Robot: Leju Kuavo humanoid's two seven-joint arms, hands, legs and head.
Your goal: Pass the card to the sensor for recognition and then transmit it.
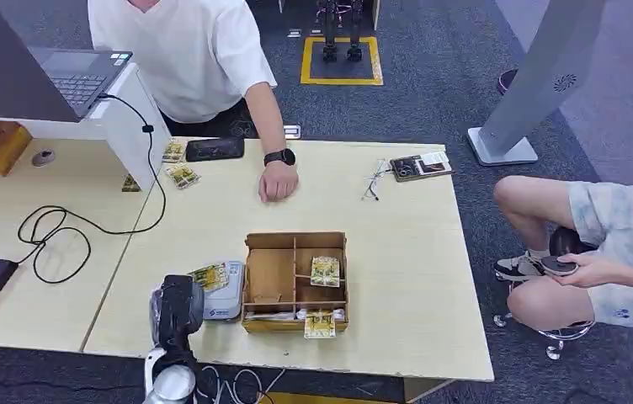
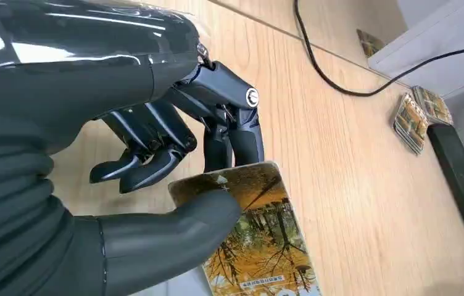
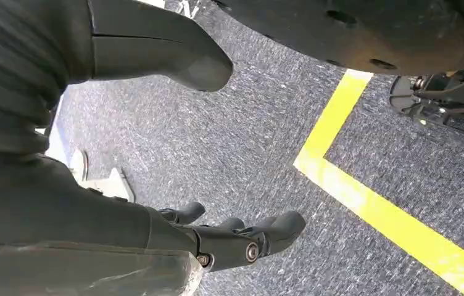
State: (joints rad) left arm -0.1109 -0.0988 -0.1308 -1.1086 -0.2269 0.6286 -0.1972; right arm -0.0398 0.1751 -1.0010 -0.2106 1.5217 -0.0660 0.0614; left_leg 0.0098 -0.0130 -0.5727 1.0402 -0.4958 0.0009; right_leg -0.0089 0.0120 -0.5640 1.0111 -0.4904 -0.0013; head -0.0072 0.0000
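The table is the big light wood one, with the divided wooden box just beside the robot's left hand and the grey sensor right beside its fingers. That hand has the card pinched by one end, thumb pressed on the printed face and darker fingertips behind the top edge, while the right hand hangs over the carpet with fingers loosely apart, holding nothing. The card looks thin, light, stiff and a bit glossy, so it'd probably slip easily; gripping flat across the faces near the short edge seems the safe bet.
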